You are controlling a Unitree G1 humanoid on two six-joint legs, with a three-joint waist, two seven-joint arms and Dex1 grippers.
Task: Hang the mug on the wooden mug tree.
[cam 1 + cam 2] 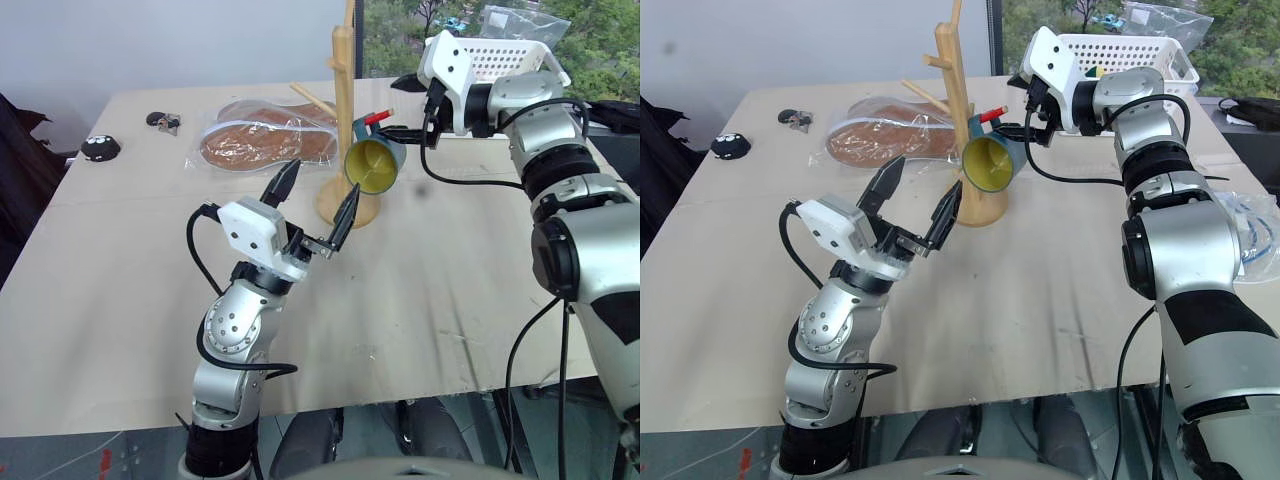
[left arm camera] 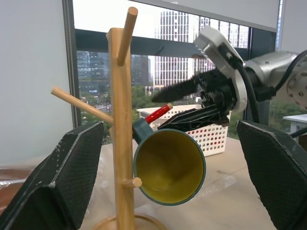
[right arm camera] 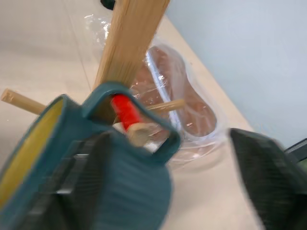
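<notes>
The wooden mug tree (image 1: 343, 90) stands on its round base (image 1: 330, 208) at the middle of the table. The teal mug (image 1: 375, 162) with the yellow inside hangs tilted beside the post, its loop handle (image 3: 144, 103) over the red-tipped peg (image 2: 158, 113). My right gripper (image 1: 401, 108) is just behind the mug, open, with one finger above the peg and one below; one finger (image 3: 81, 177) lies close against the mug's side, and I cannot tell whether it touches. My left gripper (image 1: 322, 188) is open and empty, raised in front of the tree's base.
A white perforated basket (image 1: 500, 55) stands at the back right, behind my right arm. A clear plastic pack with brown flat pieces (image 1: 255, 140) lies left of the tree. A small dark object (image 1: 100, 147) and some keys (image 1: 165, 121) lie at the far left.
</notes>
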